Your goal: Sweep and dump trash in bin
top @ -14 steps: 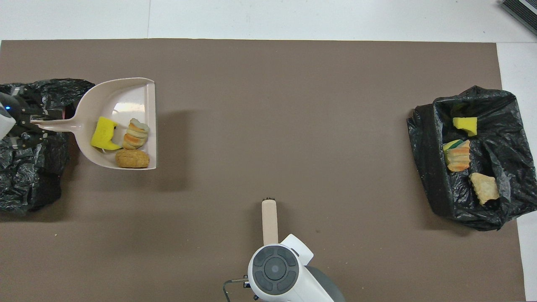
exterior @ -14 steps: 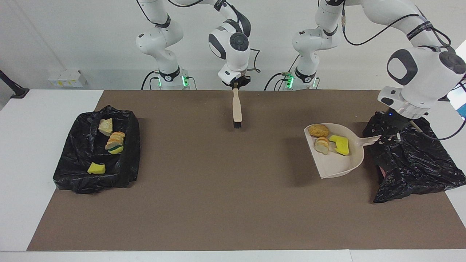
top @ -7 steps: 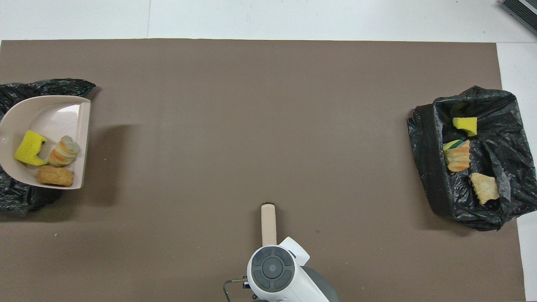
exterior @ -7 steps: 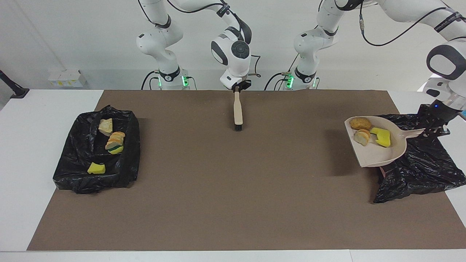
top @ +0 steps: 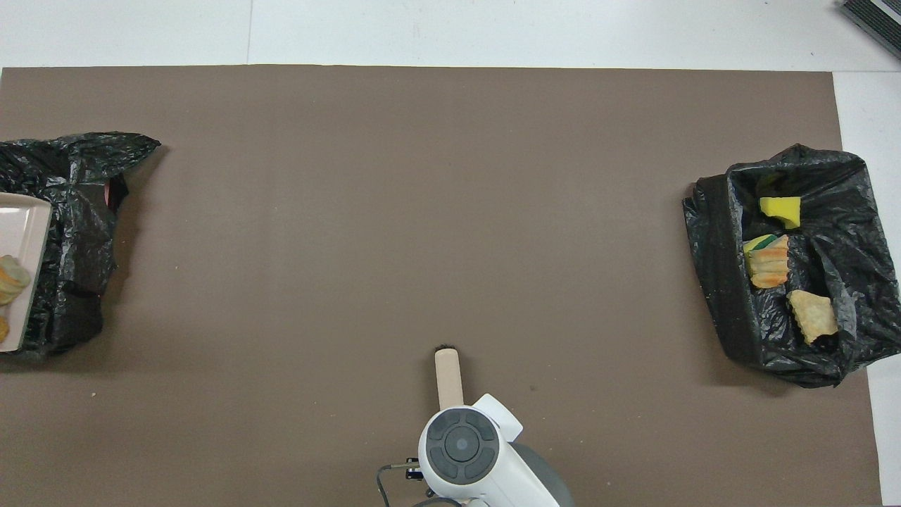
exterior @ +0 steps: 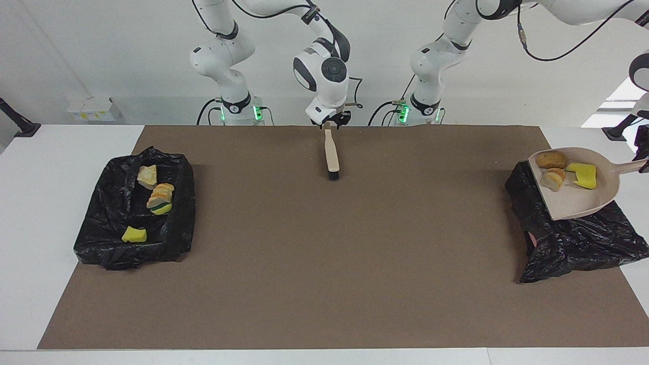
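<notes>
Straight out from the left jaws, clamped on its handle, the dustpan [exterior: 578, 203] overhangs the bin bag [exterior: 578, 248]. Right jaws at the brush [exterior: 331, 152]: grip cannot be told.

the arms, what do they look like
Both arms are glossy white with rounded segments, dark grey joint caps and black bands. Black cables run along them, and green lights glow at the bases. The right gripper is small and black below a white wrist.

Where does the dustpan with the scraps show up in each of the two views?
Facing view: dustpan raised over the black bag at the left arm's end, handle running off the frame.
Overhead view: only part of it shows at the frame's edge.
Shared landmark: the brush, mid-table near the robots.
</notes>
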`<action>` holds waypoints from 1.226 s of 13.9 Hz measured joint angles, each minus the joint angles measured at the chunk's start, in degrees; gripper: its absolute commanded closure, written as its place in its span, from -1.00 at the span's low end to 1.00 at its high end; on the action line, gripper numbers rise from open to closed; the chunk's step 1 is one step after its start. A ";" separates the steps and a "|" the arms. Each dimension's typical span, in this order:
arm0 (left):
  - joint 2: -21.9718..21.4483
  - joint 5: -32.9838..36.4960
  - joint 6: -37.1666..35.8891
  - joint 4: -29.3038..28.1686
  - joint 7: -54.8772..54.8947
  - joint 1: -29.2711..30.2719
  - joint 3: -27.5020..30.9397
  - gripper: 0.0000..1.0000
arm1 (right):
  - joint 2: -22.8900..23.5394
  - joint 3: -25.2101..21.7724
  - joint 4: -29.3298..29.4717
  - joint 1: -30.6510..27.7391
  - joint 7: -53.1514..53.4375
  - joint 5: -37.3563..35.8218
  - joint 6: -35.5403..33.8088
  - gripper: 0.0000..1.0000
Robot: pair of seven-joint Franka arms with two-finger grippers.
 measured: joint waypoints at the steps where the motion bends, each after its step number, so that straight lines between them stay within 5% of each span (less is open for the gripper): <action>1: 0.00 3.50 0.98 0.02 -0.01 -0.24 -0.24 1.00 | -0.20 -0.15 0.68 -1.47 -0.20 -0.05 0.01 -1.00; 5: -0.06 14.65 7.37 -1.50 -4.68 -1.28 -0.68 1.00 | -1.64 -0.58 6.94 -11.89 -4.73 -0.11 -0.87 -1.00; 11: -2.72 28.06 6.41 -5.45 -18.53 -6.65 -0.81 1.00 | -2.77 -0.97 23.99 -26.79 -17.28 -0.51 -6.46 -1.00; 17: -4.72 35.59 5.27 -4.93 -20.81 -9.44 -0.72 1.00 | -3.02 -3.54 36.41 -30.24 -21.79 -14.38 -19.19 -1.00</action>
